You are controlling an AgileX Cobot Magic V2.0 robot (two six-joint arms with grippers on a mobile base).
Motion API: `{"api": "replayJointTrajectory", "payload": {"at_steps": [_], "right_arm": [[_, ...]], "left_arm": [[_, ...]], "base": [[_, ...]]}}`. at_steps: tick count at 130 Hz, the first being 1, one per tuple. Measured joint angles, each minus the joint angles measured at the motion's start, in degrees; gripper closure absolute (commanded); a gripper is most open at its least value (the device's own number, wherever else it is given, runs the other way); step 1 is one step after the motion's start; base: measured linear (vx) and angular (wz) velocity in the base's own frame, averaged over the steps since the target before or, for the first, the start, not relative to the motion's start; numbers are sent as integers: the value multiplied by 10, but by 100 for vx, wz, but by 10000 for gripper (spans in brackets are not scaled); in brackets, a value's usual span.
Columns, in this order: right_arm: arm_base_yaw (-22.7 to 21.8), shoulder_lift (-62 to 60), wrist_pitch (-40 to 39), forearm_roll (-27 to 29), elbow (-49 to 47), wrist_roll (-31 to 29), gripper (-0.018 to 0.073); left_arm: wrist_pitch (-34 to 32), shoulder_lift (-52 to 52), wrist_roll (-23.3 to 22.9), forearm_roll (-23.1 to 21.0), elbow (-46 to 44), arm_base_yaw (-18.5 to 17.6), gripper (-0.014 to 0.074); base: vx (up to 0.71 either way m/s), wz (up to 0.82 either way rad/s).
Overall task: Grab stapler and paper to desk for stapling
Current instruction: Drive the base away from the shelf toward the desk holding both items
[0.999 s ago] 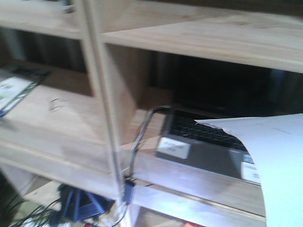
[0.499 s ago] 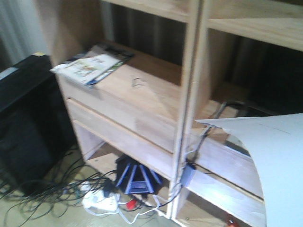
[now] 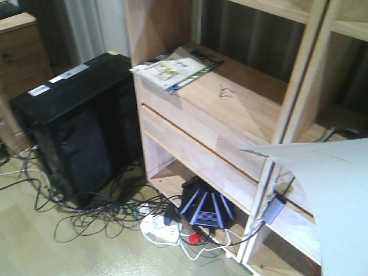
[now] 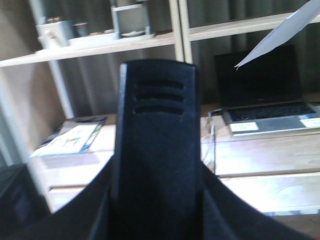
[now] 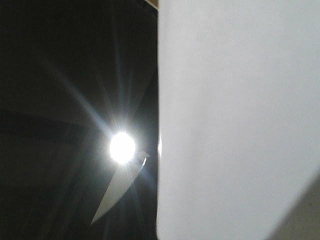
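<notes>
Both task items are riding in the air rather than lying on any surface. The stapler [image 4: 155,125] is filling the middle of the left wrist view, standing up black and slotted between two dark flanks. These appear to be the left gripper [image 4: 156,205] hugging its lower body, so that gripper is judged to be clamped on it. The paper [image 3: 339,195] is hanging at the lower right of the front view, curling over, and is blanketing the right wrist view. The right gripper's fingers are not showing anywhere, so whether they are pinching the sheet cannot be told, though a sheet floating like this is most likely being held by them. The front camera is facing the shelf unit [image 3: 241,115], a black computer tower [image 3: 75,132] and a tangle of cables [image 3: 98,213] on the floor; only the desk's drawer end is appearing, at the upper left. The step in hand looks like the carry toward the desk. The next move is calling for bringing the desk fully into sight while holding both grasps firm and steering the limp sheet clear of the shelf posts.
</notes>
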Motion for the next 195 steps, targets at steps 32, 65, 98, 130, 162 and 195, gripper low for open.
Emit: {"api": "replayJointTrajectory", "payload": {"at_steps": [32,65,98,130,162,195], "right_arm": [[0,0,0,0,0,0,565],[0,0,0,0,0,0,565],[0,0,0,0,0,0,565],[0,0,0,0,0,0,565],[0,0,0,-1,0,0,565],[0,0,0,-2,0,0,565]], "left_arm": [[0,0,0,0,0,0,603],[0,0,0,0,0,0,603],[0,0,0,0,0,0,603],[0,0,0,0,0,0,603],[0,0,0,0,0,0,603],[0,0,0,0,0,0,603]], "base": [[-7,26],[-8,31],[-10,38],[-8,39],[-3,38],[5,23]]}}
